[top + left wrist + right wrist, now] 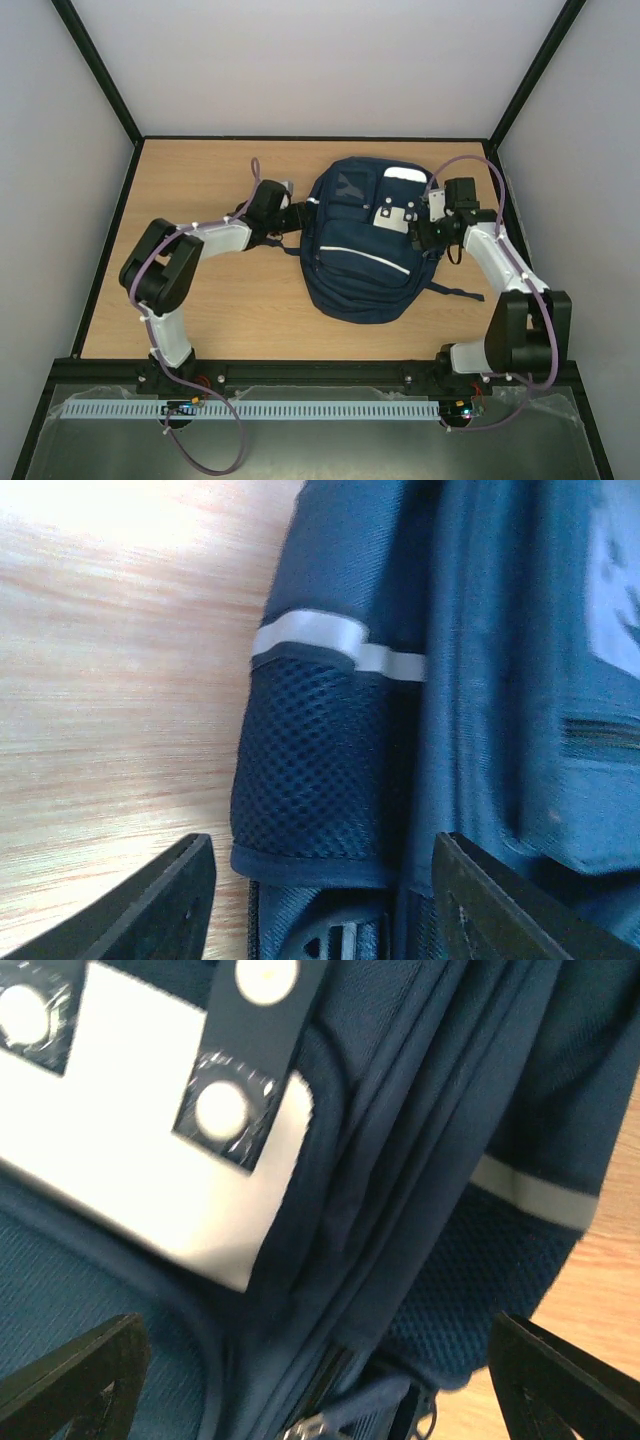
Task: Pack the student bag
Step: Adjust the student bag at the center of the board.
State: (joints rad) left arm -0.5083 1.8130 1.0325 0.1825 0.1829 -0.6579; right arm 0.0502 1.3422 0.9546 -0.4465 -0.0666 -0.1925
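The student bag (360,250), navy blue with white stripes and grey-white patches, lies flat in the middle of the table. My left gripper (296,217) is open at the bag's left side. In the left wrist view its jaws straddle the mesh side pocket (310,770) without touching it. My right gripper (425,232) is open at the bag's upper right side. In the right wrist view its jaws stand wide over the zip seams (390,1210), between the white patch (150,1150) and the other mesh pocket (480,1290). Neither gripper holds anything.
A dark strap (462,292) trails from the bag's right side toward the right arm. The wooden table (200,310) is ringed by a black frame and white walls. A metal zip pull (310,1425) shows at the bottom of the right wrist view.
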